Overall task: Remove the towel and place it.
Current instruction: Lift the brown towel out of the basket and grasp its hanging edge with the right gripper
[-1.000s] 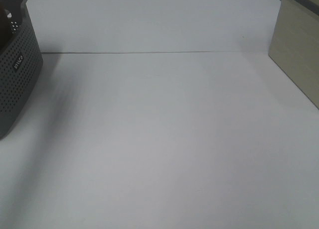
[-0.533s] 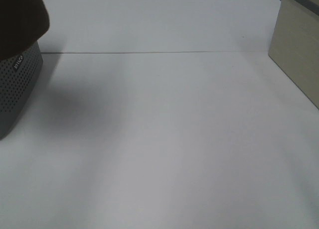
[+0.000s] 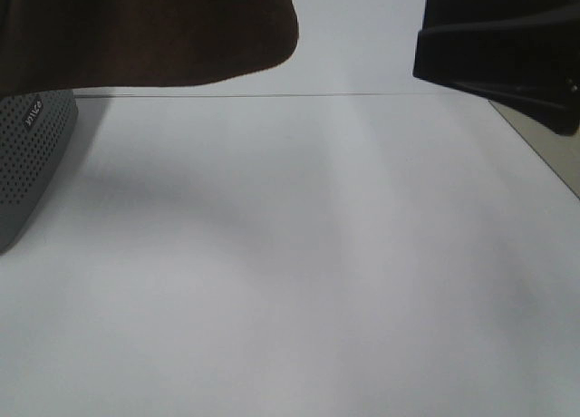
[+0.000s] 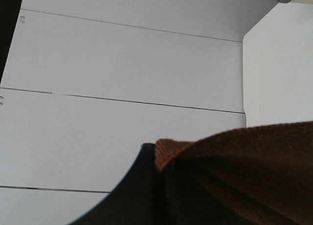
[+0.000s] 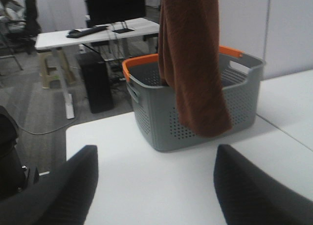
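1. Now the towel hangs lengthwise in the air, its lower end dangling in front of the basket wall and clear of the table.
2. The left gripper is clamped on the towel's upper edge.
3. The right gripper has its fingers wide apart with nothing between them, and it faces the towel across the table.
4. The grey, orange-rimmed basket sits at the table's left side.
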Robot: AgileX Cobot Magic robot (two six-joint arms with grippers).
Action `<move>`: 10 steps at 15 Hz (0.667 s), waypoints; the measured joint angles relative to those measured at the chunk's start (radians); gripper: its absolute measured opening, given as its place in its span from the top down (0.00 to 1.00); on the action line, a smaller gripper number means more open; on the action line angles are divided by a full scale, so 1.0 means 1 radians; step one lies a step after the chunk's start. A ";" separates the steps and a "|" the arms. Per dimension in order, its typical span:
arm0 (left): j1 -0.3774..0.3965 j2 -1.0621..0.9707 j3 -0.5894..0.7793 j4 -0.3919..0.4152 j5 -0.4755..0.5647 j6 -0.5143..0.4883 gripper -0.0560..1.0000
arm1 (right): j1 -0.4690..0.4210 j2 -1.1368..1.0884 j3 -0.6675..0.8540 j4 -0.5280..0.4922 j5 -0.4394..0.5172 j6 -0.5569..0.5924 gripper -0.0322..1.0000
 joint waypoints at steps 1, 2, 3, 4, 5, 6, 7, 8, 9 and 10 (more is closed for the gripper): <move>-0.010 0.008 0.000 0.000 0.001 0.013 0.95 | 0.000 0.079 -0.050 0.006 0.032 -0.030 0.33; -0.015 0.016 0.000 0.000 0.001 0.018 0.95 | 0.004 0.148 -0.095 0.007 0.040 -0.044 0.33; -0.016 0.022 0.000 -0.004 0.001 0.020 0.95 | 0.022 0.213 -0.138 0.007 0.041 -0.046 0.33; -0.017 0.025 0.000 -0.008 0.001 0.020 0.95 | 0.058 0.258 -0.179 0.000 0.042 -0.048 0.33; -0.017 0.025 0.000 -0.016 0.001 0.021 0.95 | 0.113 0.302 -0.227 -0.010 0.043 -0.044 0.33; -0.017 0.025 0.000 -0.020 0.001 0.021 0.95 | 0.164 0.339 -0.278 -0.022 0.045 -0.031 0.32; -0.018 0.025 0.000 -0.023 0.001 0.023 0.95 | 0.202 0.379 -0.326 -0.029 0.050 -0.007 0.31; -0.018 0.025 0.000 -0.023 0.001 0.023 0.95 | 0.216 0.393 -0.347 -0.036 0.050 0.006 0.30; -0.018 0.025 0.000 -0.024 0.001 0.023 0.95 | 0.251 0.424 -0.398 -0.066 0.050 0.035 0.28; -0.018 0.025 0.000 -0.026 0.001 0.024 0.95 | 0.283 0.446 -0.445 -0.087 0.050 0.060 0.26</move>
